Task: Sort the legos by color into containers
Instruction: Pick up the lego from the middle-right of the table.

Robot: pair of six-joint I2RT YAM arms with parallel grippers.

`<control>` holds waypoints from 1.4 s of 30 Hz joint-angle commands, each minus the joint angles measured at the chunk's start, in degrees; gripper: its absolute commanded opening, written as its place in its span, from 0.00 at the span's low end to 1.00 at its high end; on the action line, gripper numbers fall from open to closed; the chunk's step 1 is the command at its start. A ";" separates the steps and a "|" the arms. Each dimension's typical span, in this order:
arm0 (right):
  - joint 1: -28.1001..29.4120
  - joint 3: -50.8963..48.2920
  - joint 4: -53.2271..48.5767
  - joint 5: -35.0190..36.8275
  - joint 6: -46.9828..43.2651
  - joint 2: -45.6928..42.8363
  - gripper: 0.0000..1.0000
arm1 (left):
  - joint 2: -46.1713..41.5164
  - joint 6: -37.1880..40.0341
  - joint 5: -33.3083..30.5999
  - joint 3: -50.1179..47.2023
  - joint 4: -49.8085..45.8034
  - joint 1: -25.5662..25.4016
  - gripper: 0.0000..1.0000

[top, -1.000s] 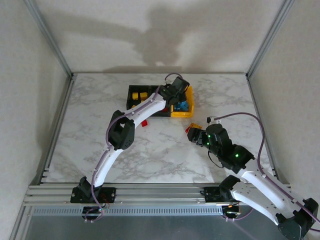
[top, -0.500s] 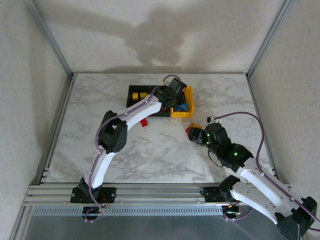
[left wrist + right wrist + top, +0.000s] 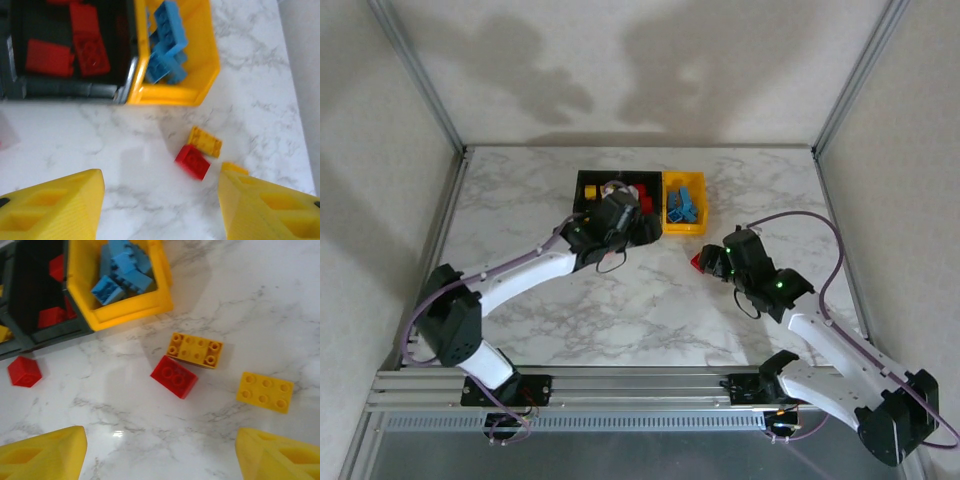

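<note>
Two hands hang over the table [image 3: 510, 210], each with its fingers spread wide and nothing between them.

The left hand [image 3: 160, 192] is open and empty. Well ahead of it stands the yellow bin [image 3: 172, 95], heaped with blue bricks [image 3: 167, 45]. Joined to that bin, ahead of the left finger, is a black bin [image 3: 65, 91] holding red bricks [image 3: 75, 50]. Seen from above, this hand sits over the near part of the black bin, and a yellow piece [image 3: 590, 189] shows in the black end compartment to its left.

The right hand [image 3: 160, 440] is likewise wide open and holds nothing. Four loose bricks lie on the table ahead of it. A red brick [image 3: 174, 376] sits straight ahead, about midway between the lines of the two fingers. A yellow brick [image 3: 195, 350] lies just beyond it, touching or very nearly so. A second yellow brick [image 3: 265, 391] lies apart from that pair, ahead of the right finger. A second red brick [image 3: 24, 371] lies ahead of the left finger, just beside the near wall of the black bin. The yellow bin stands farther on, ahead of this hand and to its left, well past the loose bricks.
</note>
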 commanded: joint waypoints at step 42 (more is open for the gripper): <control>-16.15 -4.86 11.64 -5.14 -3.20 29.05 0.55 | -23.18 -3.06 1.91 -27.65 11.07 -2.96 0.66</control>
